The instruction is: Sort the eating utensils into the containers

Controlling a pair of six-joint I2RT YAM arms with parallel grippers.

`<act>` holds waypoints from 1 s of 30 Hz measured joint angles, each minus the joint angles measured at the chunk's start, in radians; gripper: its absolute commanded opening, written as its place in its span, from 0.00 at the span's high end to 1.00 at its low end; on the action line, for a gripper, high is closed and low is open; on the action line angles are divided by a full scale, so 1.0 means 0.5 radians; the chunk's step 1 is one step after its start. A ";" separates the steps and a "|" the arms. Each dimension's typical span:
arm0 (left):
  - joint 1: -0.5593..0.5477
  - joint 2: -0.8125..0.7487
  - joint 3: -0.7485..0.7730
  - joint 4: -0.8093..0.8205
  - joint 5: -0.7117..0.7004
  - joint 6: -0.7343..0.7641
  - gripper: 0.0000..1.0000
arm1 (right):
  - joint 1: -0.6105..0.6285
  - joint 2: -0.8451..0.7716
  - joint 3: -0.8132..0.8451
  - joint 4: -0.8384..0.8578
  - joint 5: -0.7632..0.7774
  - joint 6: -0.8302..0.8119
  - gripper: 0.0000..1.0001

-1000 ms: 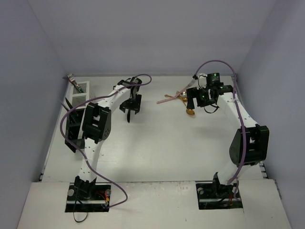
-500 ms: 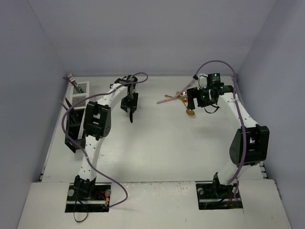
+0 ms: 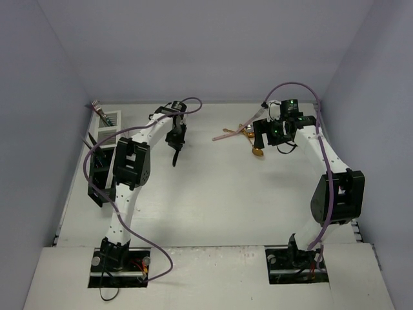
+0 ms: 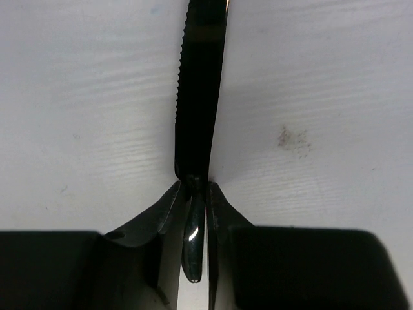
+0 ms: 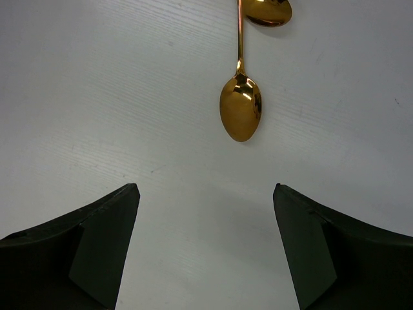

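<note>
My left gripper (image 4: 193, 188) is shut on the handle end of a black serrated knife (image 4: 199, 97), whose blade runs forward over the table. From above, that gripper (image 3: 175, 143) is left of centre with the knife (image 3: 173, 159) pointing toward the near side. My right gripper (image 5: 206, 194) stands open over bare table, just short of a gold spoon (image 5: 241, 116); a second gold spoon's bowl (image 5: 268, 10) lies beyond it. In the top view the right gripper (image 3: 270, 137) is beside the gold spoons (image 3: 257, 152) and a pink fork (image 3: 226, 134). The white container (image 3: 106, 131) and the black container (image 3: 97, 175) stand at the left wall.
A silver fork (image 3: 96, 105) sticks out of the white container at the back left corner. Walls close in the table on the left, back and right. The left arm's elbow (image 3: 131, 163) hangs next to the black container.
My left gripper has closed onto the black knife and shifted slightly toward the back left. The right arm has not moved.
</note>
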 measured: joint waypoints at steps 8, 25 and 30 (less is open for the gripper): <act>0.003 -0.350 -0.595 0.103 0.053 -0.004 1.00 | -0.001 -0.008 0.000 -0.019 0.004 -0.008 0.18; -0.089 -0.999 -1.205 0.218 0.050 0.099 1.00 | -0.002 -0.019 0.001 -0.054 -0.012 -0.011 0.18; -0.079 -1.400 -1.469 0.531 0.059 0.138 1.00 | -0.002 -0.020 0.001 -0.056 -0.012 -0.013 0.18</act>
